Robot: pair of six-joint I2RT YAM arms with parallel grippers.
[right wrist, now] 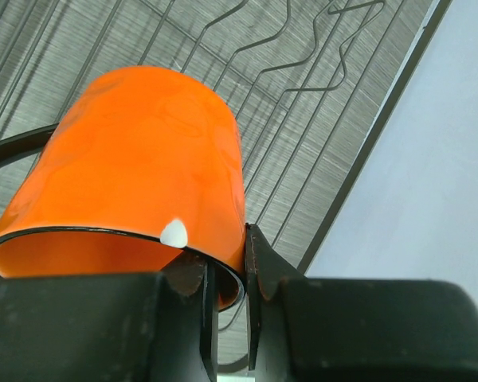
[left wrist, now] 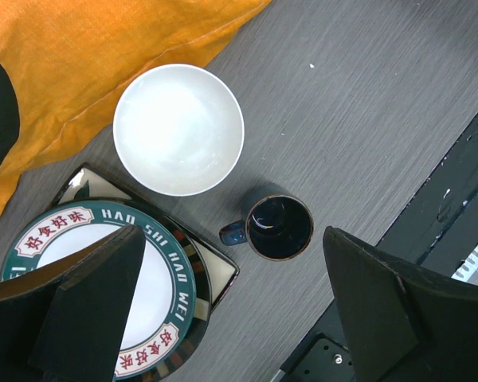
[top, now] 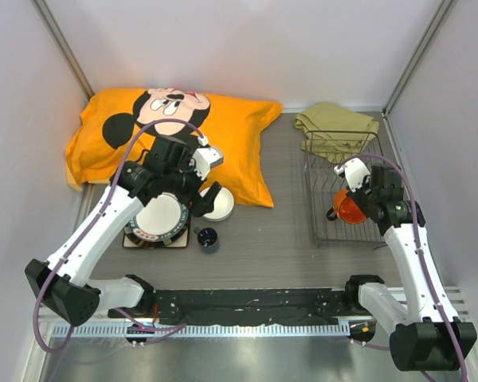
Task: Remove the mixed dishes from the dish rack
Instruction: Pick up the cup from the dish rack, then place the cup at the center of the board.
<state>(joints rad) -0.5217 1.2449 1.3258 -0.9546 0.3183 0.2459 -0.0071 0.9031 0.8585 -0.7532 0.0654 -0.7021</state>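
Observation:
My right gripper (top: 358, 208) is shut on the rim of the orange mug (top: 349, 208), one finger inside and one outside, and holds it over the dish rack (top: 323, 195). In the right wrist view the mug (right wrist: 135, 175) fills the frame above the rack's wires (right wrist: 303, 103). My left gripper (top: 205, 199) is open and empty above the unloaded dishes. Below it lie the white bowl (left wrist: 178, 129), the small dark-blue cup (left wrist: 277, 227), and the white plate with the dark patterned rim (left wrist: 103, 278) stacked on the square plate (left wrist: 219, 270). The brown plate is partly hidden.
An orange Mickey Mouse pillow (top: 223, 135) lies at the back left, touching the bowl. An olive-green folded cloth (top: 334, 127) lies behind the rack. A black rail (top: 255, 302) runs along the near edge.

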